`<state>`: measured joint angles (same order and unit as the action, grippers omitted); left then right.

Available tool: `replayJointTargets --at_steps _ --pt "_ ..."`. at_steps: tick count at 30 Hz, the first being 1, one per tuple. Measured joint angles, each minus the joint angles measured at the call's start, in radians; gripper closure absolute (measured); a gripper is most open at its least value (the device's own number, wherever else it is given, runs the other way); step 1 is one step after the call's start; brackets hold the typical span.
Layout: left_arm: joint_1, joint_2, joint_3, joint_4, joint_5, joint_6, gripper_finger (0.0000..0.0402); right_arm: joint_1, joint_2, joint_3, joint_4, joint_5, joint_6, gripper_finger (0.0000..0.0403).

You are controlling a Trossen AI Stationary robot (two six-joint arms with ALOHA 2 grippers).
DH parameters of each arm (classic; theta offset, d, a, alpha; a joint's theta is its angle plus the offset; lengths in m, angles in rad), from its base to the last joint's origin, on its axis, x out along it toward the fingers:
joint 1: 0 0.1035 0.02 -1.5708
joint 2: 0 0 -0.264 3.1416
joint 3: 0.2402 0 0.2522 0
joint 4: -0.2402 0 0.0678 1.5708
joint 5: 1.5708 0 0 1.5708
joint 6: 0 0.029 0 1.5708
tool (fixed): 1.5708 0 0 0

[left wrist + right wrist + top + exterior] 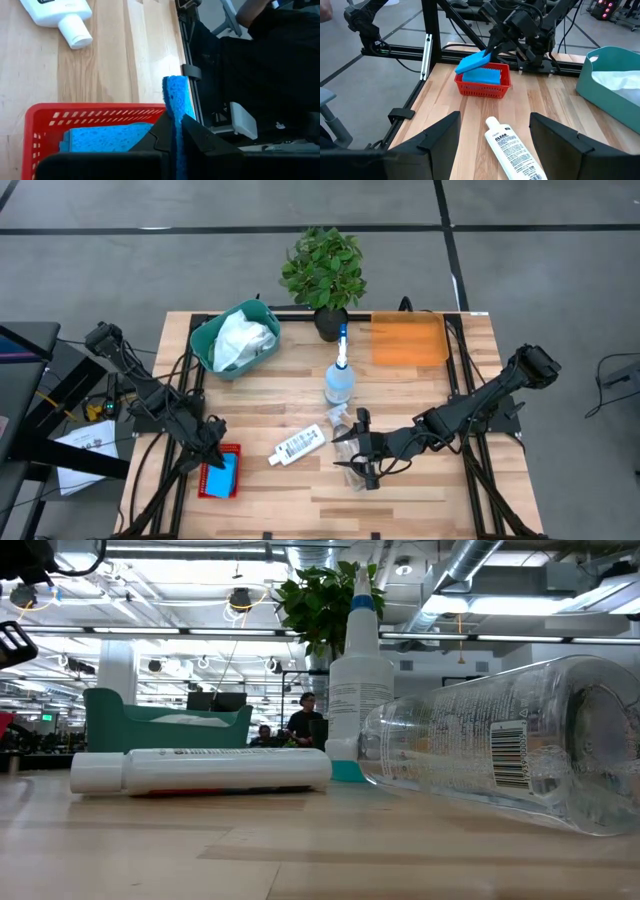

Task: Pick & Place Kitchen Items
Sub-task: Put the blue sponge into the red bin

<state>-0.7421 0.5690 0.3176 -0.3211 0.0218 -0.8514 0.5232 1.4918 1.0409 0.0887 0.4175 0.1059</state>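
Setting: a slatted wooden table standing on a grey workshop floor, with a lit open hall showing beyond its far edge.

Item 1, red basket, near the front-left corner. One blue sponge is lying flat inside. The left gripper is hanging over the basket, its fingers pressed together on a second blue sponge, which is sticking out past the fingertips and tilting over the basket's rim.

Item 2, white labelled bottle, lying on its side near the middle of the front half, well apart from the basket.

Item 3, clear spray bottle, standing upright at the table's centre. A second clear bottle is lying on its side just in front of it, with the right gripper hovering above it, fingers partly open and holding nothing.

Item 4, teal bin, far-left corner, with a white cloth inside.

Item 5, orange tray, far-right corner. A potted plant is standing at the middle of the far edge.

Handling note: the step in hand appears to be setting the held sponge into the basket. It would be best to bring it fully inside the rim, level it over the sponge below, then part the fingers and lift straight up so the light basket is not dragged.
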Motion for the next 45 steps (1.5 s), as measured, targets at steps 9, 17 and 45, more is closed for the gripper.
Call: replayJointTargets --at_steps 9,17,45 --pt "-0.049 0.0 0.0 -0.016 -0.045 -0.028 0.0391 0.0 0.0 0.0 0.0 0.0 0.0 0.0171" --pt "-0.049 0.0 0.0 -0.061 -0.081 -0.029 0.0391 0.0 0.0 0.0 0.0 -0.001 0.0 0.017" --pt "-0.049 0.0 0.0 -0.061 -0.077 -0.014 0.0295 0.0 0.0 0.0 0.0 -0.001 0.0 0.0171"
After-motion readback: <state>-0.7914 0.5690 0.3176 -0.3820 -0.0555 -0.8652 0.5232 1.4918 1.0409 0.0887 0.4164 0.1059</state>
